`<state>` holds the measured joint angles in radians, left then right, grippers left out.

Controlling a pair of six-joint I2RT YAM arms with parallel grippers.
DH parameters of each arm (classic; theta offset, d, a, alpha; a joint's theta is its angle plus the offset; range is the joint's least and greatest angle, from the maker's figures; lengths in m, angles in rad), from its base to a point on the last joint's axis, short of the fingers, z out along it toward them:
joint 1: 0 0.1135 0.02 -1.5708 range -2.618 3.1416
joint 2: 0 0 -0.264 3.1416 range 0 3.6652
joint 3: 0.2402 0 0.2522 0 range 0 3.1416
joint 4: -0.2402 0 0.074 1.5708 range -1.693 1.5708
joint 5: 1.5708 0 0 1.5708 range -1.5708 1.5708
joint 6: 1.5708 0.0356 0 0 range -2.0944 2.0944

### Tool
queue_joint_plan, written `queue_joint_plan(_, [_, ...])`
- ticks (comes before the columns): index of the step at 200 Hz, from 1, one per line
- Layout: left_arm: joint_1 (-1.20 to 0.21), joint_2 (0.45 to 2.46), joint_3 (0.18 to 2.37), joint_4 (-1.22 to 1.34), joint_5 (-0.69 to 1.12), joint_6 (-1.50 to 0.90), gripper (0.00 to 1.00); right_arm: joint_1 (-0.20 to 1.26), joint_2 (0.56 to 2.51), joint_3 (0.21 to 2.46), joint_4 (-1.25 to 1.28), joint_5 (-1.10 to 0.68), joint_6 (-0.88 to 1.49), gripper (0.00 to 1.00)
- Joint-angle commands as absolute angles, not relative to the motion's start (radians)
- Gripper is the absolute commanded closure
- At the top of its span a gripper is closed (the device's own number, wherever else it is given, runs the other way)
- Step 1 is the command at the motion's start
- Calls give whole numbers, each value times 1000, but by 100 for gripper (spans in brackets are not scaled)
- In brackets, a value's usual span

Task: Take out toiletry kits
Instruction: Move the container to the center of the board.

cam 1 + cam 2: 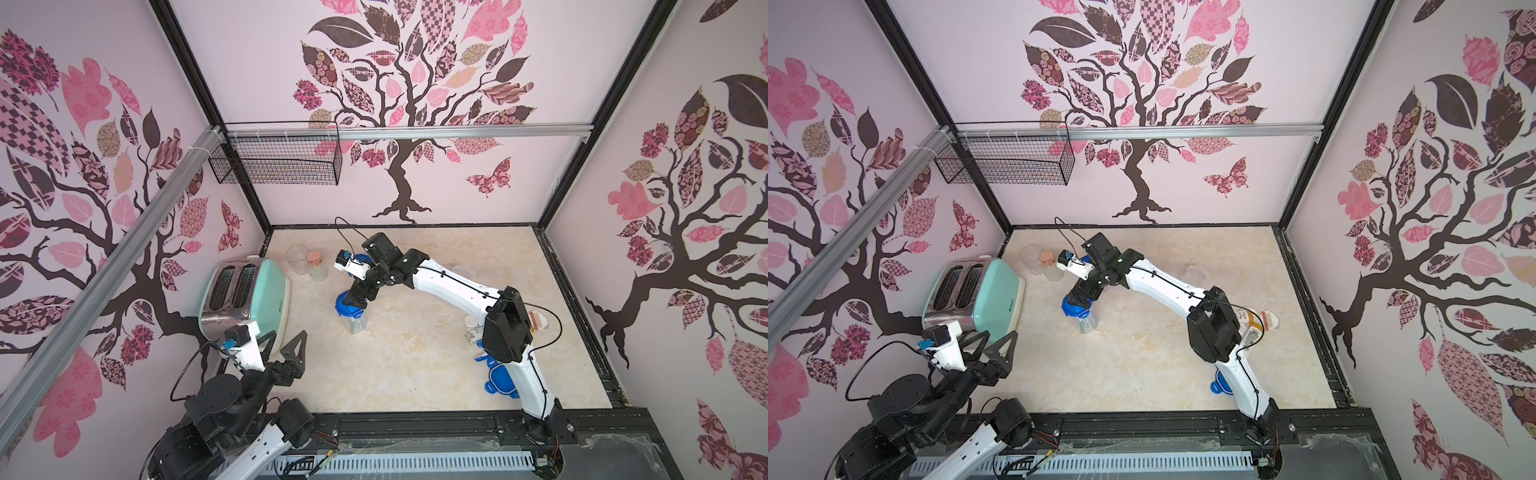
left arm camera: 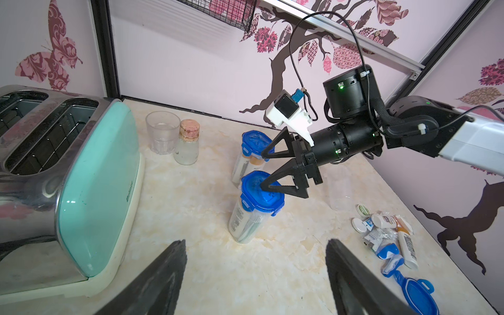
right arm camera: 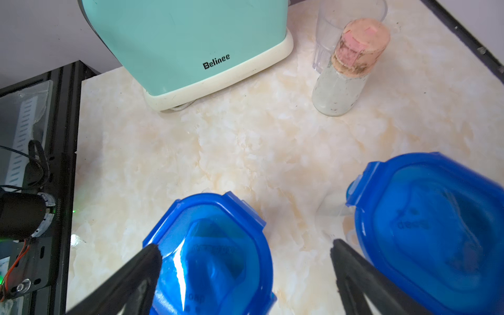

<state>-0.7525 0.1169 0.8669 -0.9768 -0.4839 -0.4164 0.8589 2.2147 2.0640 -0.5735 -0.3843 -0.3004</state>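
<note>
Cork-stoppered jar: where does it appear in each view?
Top view: cork-stoppered jar beside the clear glass, near the mint toaster.
Top view: jar in the same spot.
Left wrist: jar beside the glass.
Right wrist: jar in front of the glass.
Shared landmark: the mint toaster.

Two lidded canisters (image 2: 255,207); one each: kit pile (image 2: 387,229), loose lid (image 2: 418,296), toaster (image 2: 90,191), glass (image 2: 162,133), jar (image 2: 188,146).

Toaster (image 1: 245,297) left, glass (image 1: 297,258) beside jar (image 1: 318,269) behind it, canisters (image 2: 245,218) at centre, toiletry kits (image 2: 387,230) right
</note>
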Motion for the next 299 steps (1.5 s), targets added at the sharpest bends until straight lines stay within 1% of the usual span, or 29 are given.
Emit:
queue_joint_plan(1, [-751,133,862,-957,-468,-403,13,874,2237,2113,-650,-382,-322,0])
queue_joint_plan(22, [-750,136,862,-957,-466,-401,10,883,2244,2121,-660,-390,-326,0])
queue_joint_plan(102, [-747,159,859,-951,-455,-394,10,887,2240,2132,-680,-427,-313,0])
queue_joint_plan(164, [-746,168,859,-949,-453,-394,9,908,2262,2131,-698,-382,-340,0])
queue_joint_plan(242, [-744,172,858,-949,-453,-394,8,933,2295,2126,-694,-279,-363,0])
queue_joint_plan(299, [-744,174,857,-948,-454,-394,9,936,2258,2102,-625,-284,-333,0])
